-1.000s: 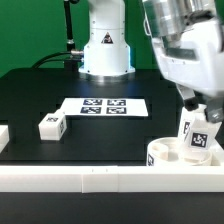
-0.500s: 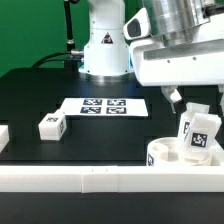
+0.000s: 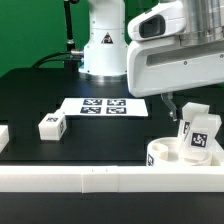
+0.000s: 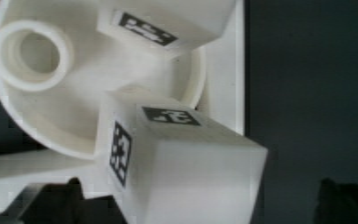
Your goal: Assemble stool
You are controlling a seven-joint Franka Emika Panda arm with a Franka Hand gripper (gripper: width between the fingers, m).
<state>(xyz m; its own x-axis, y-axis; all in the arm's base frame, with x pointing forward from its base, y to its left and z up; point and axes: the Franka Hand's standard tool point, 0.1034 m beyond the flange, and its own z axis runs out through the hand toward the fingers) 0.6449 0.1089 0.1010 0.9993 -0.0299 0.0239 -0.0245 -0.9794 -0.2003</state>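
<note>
Black tabletop holds the seat at five o'clock with two legs standing in it, the gripper spread wide and empty above, so closing on a standing leg again to turn it likely comes next.

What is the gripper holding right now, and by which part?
Nothing. The gripper is open, its fingers clear of the tagged leg between them, which stands on the seat.

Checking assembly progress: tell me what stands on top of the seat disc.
On the seat disc stand a front leg and a rear leg, beside an empty leg socket. Their bases hide the joints beneath.
</note>
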